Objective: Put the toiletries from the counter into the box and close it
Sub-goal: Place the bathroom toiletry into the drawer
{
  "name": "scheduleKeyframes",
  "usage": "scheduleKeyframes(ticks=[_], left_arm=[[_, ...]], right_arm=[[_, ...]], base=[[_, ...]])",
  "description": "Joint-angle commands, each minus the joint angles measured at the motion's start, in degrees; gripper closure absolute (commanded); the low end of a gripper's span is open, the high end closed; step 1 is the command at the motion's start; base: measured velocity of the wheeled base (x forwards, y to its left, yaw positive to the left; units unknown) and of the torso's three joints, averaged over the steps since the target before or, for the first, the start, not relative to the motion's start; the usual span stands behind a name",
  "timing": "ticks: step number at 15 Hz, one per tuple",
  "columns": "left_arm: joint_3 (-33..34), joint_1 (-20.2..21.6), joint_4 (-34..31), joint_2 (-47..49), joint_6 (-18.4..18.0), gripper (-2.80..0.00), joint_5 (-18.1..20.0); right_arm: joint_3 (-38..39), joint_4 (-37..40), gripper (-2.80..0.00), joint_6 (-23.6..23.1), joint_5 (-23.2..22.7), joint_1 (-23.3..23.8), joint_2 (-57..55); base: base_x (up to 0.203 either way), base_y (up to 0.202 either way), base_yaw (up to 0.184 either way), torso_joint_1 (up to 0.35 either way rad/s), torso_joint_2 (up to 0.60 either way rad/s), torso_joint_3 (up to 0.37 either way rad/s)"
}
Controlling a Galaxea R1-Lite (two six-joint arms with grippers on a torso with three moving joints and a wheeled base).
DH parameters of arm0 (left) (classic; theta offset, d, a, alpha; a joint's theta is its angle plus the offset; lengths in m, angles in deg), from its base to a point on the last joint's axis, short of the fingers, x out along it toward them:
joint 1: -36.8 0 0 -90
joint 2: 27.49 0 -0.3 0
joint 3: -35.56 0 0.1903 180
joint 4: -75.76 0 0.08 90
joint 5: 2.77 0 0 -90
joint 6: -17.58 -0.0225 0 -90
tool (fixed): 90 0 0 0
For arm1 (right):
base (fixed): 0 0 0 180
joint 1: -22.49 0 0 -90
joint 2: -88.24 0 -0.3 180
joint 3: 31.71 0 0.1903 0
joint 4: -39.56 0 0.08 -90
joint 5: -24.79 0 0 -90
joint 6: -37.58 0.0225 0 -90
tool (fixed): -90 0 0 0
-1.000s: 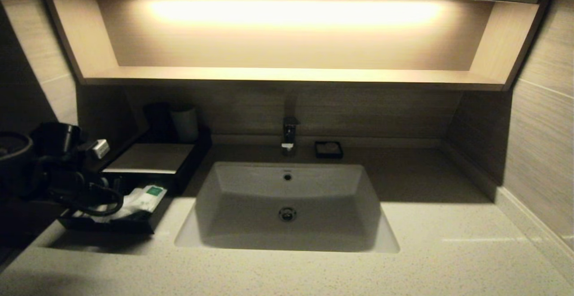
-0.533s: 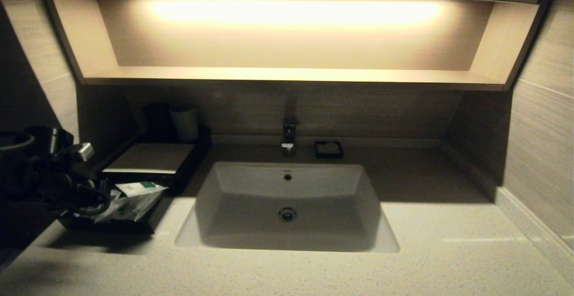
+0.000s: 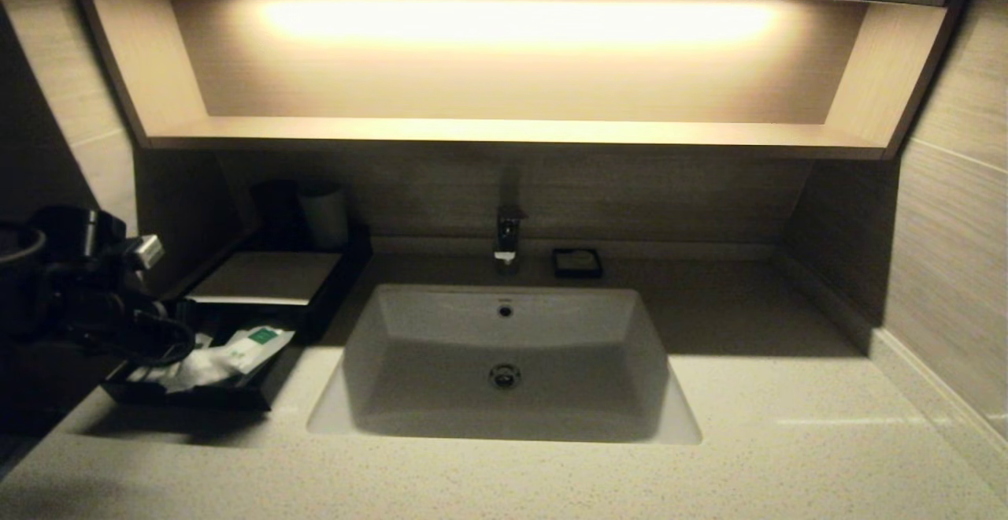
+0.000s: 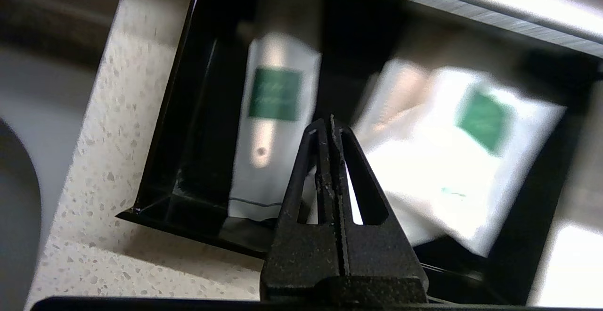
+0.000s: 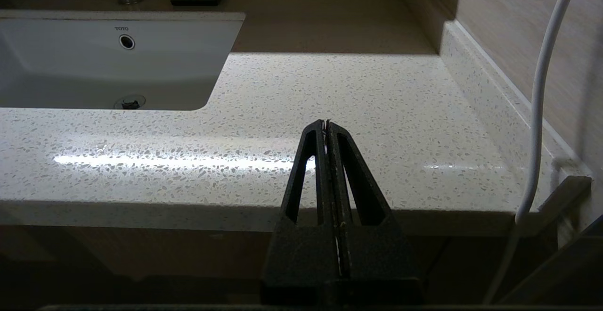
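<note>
Packets (image 4: pixel 275 127) with green labels already lie in the black tray (image 3: pixel 236 395) of the box (image 3: pixel 264 280), right under and just past the left gripper (image 4: pixel 330 121), whose fingers are pressed together on nothing. From where I stand, no packet shows on the counter (image 3: pixel 551 473), so the loading looks done. What's left, I'd say, is pushing the tray in; it sticks out toward the gripper. The right gripper (image 5: pixel 326 123), also clamped shut and empty, hangs off the counter's front edge.
</note>
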Motion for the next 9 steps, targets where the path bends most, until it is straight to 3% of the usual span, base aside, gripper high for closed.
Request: scheduleKeyframes(ticks=[1,9], left_arm=[[0.1,-1.1,-0.1,-3.3,0.1,0.00,0.1],[2.9,-2.7,-0.7,-4.0,0.1,0.00,0.1]], right_arm=[[0.1,0.0,0.00,0.0,0.0,0.0,0.1],[0.1,0.0,0.00,0.0,0.0,0.0,0.1]], base=[[0.000,0.000,0.000,0.000,0.00,0.000],[0.000,0.000,0.000,0.000,0.00,0.000]])
